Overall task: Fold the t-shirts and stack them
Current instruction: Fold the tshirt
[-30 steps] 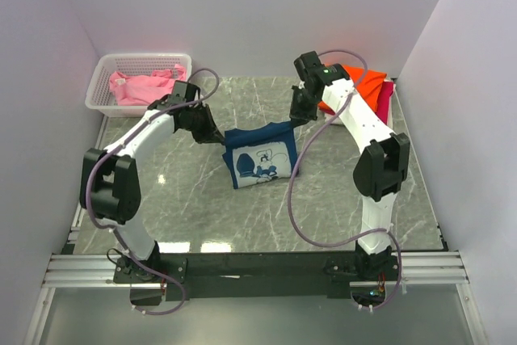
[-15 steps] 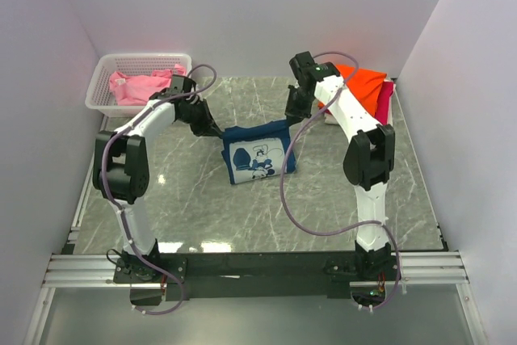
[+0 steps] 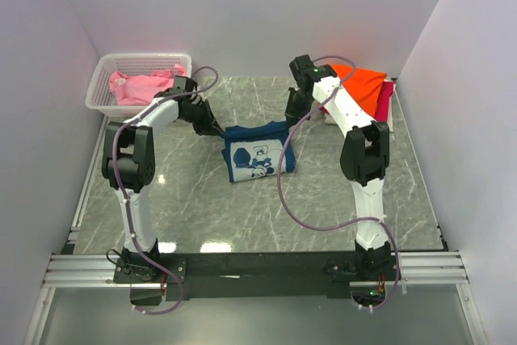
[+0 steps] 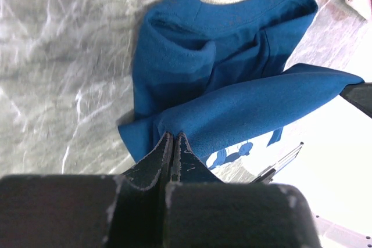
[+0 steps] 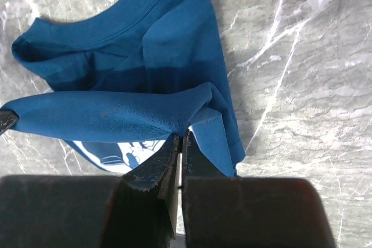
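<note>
— Whereabouts on the table (image 3: 202, 199), the navy t-shirt (image 3: 257, 151)?

— Mid-table, partly folded, shown print side up, white-and-pale-blue design toward the near edge.

— Held by what?

— Pinched at the far-left corner by the left gripper (image 4: 172, 143), clamped fully closed on a fold of blue cloth. Pinched at the far-right corner by the right gripper (image 5: 181, 143), likewise closed on cloth, with barely a sliver of gap.

— Lifted or lying flat?

— Both. Raised along the far edge into a taut blue band strung from one gripper to the other; elsewhere resting on the table, collar visible beneath the band in both wrist views.

— And around it?

— Pink t-shirt (image 3: 144, 86) heaped in the white basket (image 3: 105, 66) at the far-left corner, near the left gripper but not touching. Orange t-shirt (image 3: 367, 82) stacked over a magenta t-shirt (image 3: 385, 94) at the far right, just beyond the right gripper.
</note>
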Robot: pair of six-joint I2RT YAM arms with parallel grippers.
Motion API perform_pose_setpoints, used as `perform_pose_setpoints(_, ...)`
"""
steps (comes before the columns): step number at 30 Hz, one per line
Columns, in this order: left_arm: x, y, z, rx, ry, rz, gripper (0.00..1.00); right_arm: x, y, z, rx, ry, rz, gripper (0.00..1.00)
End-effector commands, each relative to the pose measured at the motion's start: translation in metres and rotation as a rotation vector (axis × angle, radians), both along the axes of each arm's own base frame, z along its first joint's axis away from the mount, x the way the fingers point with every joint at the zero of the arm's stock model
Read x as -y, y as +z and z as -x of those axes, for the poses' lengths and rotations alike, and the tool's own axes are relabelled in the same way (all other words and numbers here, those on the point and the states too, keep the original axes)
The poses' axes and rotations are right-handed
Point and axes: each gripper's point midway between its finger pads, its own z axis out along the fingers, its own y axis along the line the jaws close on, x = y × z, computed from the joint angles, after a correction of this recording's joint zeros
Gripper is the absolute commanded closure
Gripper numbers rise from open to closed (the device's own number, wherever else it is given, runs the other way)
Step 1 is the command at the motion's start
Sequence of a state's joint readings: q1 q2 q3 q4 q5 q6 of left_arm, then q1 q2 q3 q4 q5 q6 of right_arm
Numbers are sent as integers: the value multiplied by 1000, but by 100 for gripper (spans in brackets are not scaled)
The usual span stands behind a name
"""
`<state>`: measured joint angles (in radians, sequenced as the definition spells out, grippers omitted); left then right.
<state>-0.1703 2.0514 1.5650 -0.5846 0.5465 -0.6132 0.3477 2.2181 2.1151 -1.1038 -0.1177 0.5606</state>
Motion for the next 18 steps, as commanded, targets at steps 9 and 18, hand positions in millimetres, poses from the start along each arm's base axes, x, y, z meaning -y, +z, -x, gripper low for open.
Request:
perform_pose_setpoints(9,-17,17,-48,114,136,-21,43,4,15,-47,125,-10,-55,52)
perform_pose_setpoints(18,-20,34,-34,187,126,-15,31,13,31,-28,207,45,-90,47)
